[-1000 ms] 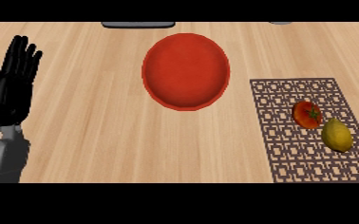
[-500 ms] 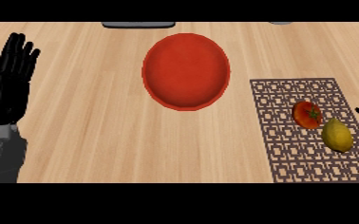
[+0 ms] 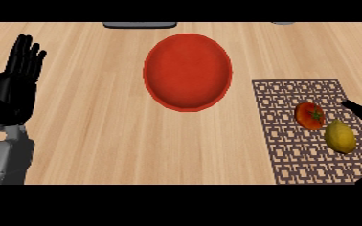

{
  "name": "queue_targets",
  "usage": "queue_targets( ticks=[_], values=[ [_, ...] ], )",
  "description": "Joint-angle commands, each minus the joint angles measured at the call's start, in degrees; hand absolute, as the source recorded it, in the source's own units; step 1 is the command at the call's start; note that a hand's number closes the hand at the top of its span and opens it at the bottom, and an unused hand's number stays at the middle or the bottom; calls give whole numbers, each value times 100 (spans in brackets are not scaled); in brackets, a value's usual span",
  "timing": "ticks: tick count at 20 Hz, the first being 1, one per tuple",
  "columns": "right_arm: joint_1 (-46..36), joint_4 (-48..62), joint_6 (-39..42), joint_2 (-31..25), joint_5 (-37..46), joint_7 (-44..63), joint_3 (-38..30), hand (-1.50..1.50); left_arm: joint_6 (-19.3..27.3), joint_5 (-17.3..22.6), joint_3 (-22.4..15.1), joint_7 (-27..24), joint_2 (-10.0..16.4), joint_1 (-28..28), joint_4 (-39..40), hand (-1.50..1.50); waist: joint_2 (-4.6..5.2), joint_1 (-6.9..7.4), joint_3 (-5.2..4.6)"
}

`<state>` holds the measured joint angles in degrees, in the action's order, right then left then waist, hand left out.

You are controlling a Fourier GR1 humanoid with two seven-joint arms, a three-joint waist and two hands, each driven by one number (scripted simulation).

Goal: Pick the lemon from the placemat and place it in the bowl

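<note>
Spanning the view, the desk (image 3: 84, 148) bears a placemat (image 3: 283, 143) at right and a red bowl (image 3: 187, 72) at centre. Left hand (image 3: 20, 88) rests released at the left edge. Lemon (image 3: 340, 136) and tomato (image 3: 310, 115) lie on the placemat. Right hand (image 3: 351, 104): a sliver, state untellable.

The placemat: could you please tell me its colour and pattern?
The placemat is brown with a geometric lattice pattern; it shows best in the head view.

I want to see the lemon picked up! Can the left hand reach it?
Probably not: the left hand rests at the far left, while the lemon lies far right on the placemat, past the tomato.
</note>
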<state>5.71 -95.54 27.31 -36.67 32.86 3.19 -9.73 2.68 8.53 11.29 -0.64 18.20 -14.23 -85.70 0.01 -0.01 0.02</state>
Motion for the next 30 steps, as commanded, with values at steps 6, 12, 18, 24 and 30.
queue_targets(
  ticks=[6,12,18,24,30],
  values=[
    [-473,367,201,373,601,26,24,-150,-202,-5,161,-126,-29,-89,210,0,0,-8,-3],
    [-311,1182,-70,248,886,-1018,-241,-150,-101,-99,190,-78,-144,-13,65,0,0,-11,-2],
    [-625,1431,-204,805,1370,-463,96,-150,-300,-2,289,68,-36,40,-67,0,-1,9,-2],
    [-800,2357,-683,868,1774,-754,93,-150,16,-310,41,-20,-390,116,-147,0,2,19,0],
    [-803,2074,-1034,717,1670,-1354,-223,150,-79,-276,205,9,-207,-128,32,0,-1,-9,-1]
  ],
)
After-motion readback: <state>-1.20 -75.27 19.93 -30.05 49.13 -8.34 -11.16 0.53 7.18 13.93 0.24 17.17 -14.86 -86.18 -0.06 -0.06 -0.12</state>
